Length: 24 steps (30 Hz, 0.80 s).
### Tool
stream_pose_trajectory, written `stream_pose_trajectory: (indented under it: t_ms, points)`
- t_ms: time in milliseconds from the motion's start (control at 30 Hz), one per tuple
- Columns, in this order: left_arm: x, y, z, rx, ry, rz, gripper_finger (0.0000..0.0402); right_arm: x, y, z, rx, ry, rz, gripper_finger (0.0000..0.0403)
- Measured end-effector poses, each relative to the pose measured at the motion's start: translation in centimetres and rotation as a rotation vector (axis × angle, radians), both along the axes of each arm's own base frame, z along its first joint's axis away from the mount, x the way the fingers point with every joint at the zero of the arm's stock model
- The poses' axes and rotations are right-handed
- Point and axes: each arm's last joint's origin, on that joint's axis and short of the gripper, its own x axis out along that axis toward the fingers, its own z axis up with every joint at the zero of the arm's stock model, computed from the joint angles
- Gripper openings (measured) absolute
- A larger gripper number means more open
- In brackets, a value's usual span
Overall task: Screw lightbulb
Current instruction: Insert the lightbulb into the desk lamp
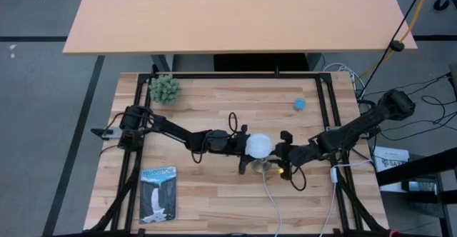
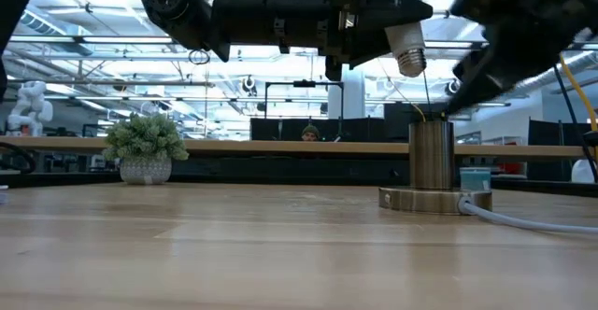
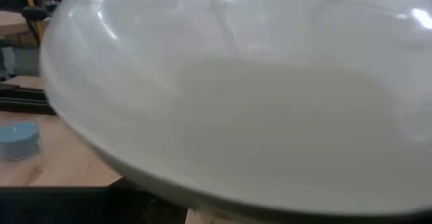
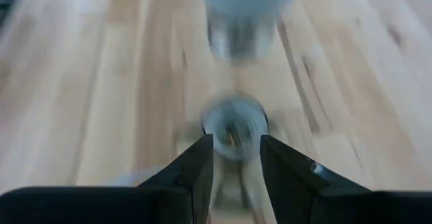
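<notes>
At frame centre, the left gripper [image 1: 243, 145] clamps the smooth white dome-shaped lightbulb [image 1: 258, 145], probably light, slippery and fragile, best held round the dome; the right gripper's [image 4: 236, 158] fingers are just above the silvery cylindrical socket [image 2: 432, 156].

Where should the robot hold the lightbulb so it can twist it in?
Probably by the round white dome of the lightbulb, coming from the side, as the left tool does. That leaves the narrow grey screw base pointing down, free above the socket.

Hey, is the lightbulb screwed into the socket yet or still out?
Out. In the low view the lightbulb hangs in the left gripper, with a clear gap above the socket.
</notes>
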Motion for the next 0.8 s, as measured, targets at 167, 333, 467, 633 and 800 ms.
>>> stream_pose_trajectory:
  t_ms: [167,333,467,633,800]
  points:
    - [0.0,0.0,0.0,0.0,-0.001,-0.001,0.0195,-2.4,-0.7,-0.5,0.043,0.189,-0.099,0.0116]
    - [0.0,-0.2,-0.1,0.005,0.002,-0.005,0.0195,-5.1,-0.5,0.5,0.108,0.244,-0.148,0.0116]
    - [0.0,-0.2,-0.5,0.045,0.038,0.013,0.0195,-6.7,0.1,1.4,0.12,0.182,-0.182,0.0116]
    - [0.4,-0.2,-0.8,0.038,0.04,0.046,0.0195,-6.4,0.7,2.2,0.019,-0.019,-0.231,0.0116]
    - [2.7,-1.4,-2.8,0.064,0.068,0.033,0.0195,-6.1,0.8,1.7,-0.016,-0.013,-0.249,0.0116]
